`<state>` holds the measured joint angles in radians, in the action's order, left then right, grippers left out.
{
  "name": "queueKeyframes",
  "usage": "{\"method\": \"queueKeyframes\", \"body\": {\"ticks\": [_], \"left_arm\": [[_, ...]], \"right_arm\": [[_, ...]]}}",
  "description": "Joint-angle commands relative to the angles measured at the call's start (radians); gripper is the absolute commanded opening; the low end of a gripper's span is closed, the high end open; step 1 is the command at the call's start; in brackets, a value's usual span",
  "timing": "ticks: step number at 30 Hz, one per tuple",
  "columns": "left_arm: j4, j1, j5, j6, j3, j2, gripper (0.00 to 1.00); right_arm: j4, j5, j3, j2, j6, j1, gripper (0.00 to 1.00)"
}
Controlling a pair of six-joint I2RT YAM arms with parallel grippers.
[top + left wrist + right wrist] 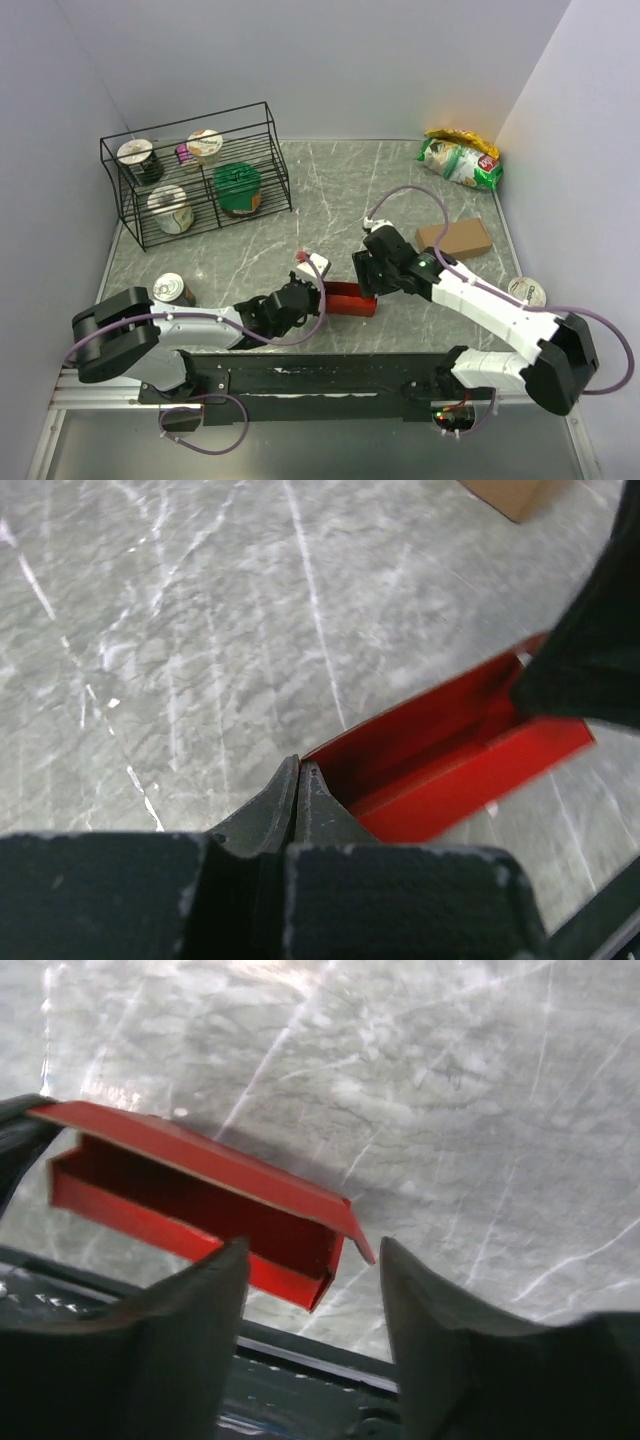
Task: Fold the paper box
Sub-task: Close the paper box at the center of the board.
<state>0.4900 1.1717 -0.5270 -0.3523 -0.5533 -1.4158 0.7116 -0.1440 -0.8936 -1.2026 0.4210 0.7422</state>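
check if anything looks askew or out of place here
The paper box, front centre, is only half closed: its lid flap stands ajar above the open tray. One can sits loose outside the wire rack that holds similar ones.

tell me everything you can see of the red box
The box is bright red thin card, long and shallow: an open tray with a lid flap raised along one long side. It is low at the table's near edge. The left gripper, shut, pinches one end; the right gripper stands open at the other, not gripping.
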Motion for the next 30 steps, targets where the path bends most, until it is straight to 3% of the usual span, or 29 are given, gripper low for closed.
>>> {"method": "queueKeyframes", "body": {"ticks": [1, 4, 8, 12, 19, 24, 30], "left_arm": [[0.028, 0.017, 0.162, 0.123, 0.081, 0.064, 0.01], [0.035, 0.017, 0.188, 0.160, 0.108, 0.107, 0.01], [0.036, 0.014, 0.229, 0.176, 0.125, 0.133, 0.01], [0.033, 0.013, 0.261, 0.174, 0.119, 0.121, 0.01], [0.033, 0.000, 0.311, 0.177, 0.112, 0.101, 0.01], [0.035, -0.015, 0.340, 0.184, 0.115, 0.112, 0.01], [0.035, -0.037, 0.374, 0.193, 0.119, 0.121, 0.01]], "right_arm": [[-0.105, 0.024, 0.004, 0.145, -0.183, 0.008, 0.84], [-0.179, 0.138, 0.036, 0.224, -0.329, 0.008, 0.97], [-0.354, 0.303, 0.117, 0.302, -0.493, 0.008, 0.99], [-0.360, 0.389, 0.114, 0.243, -0.632, 0.026, 1.00], [-0.439, 0.440, 0.154, 0.160, -0.774, 0.057, 1.00], [-0.374, 0.543, 0.150, 0.109, -0.788, 0.065, 1.00], [-0.317, 0.430, 0.150, 0.061, -0.809, 0.132, 1.00]]}}
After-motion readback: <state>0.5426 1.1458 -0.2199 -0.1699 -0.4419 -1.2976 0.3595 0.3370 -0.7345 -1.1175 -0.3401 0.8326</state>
